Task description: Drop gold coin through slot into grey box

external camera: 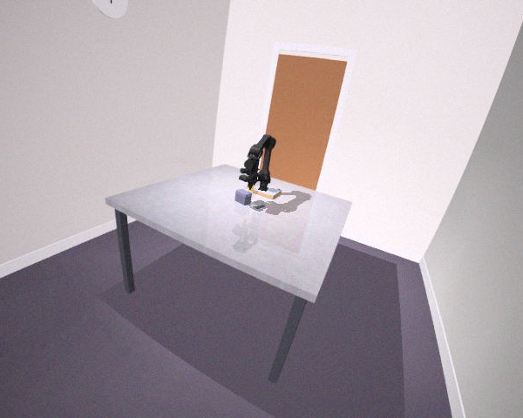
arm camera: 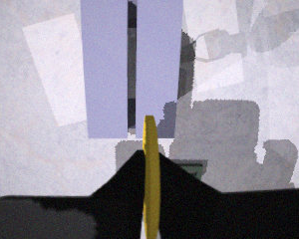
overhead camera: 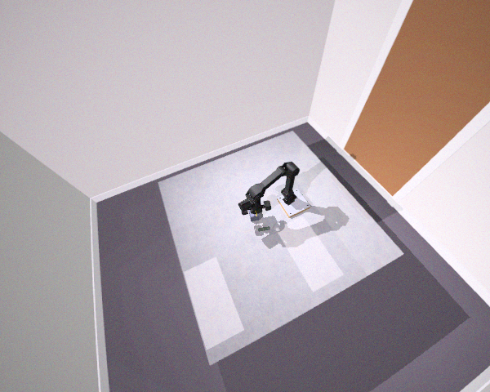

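While the pincer (arm camera: 150, 199) gripped the gold coin (arm camera: 150, 169) on edge, it hung above the grey box (arm camera: 132, 70), whose slot (arm camera: 132, 65) ran toward twelve o'clock just ahead of the coin's rim. Pickup looked done; the green holder (external camera: 257, 206) sat without a coin on the surface (external camera: 185, 216). Lining up, lowering and release seemingly remained.

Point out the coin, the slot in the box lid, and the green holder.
coin (arm camera: 150, 174): wrist view, its yellow edge.
slot (arm camera: 132, 75): wrist view, dark gap between lid halves.
holder (arm camera: 194, 168): wrist view, visible green corner.
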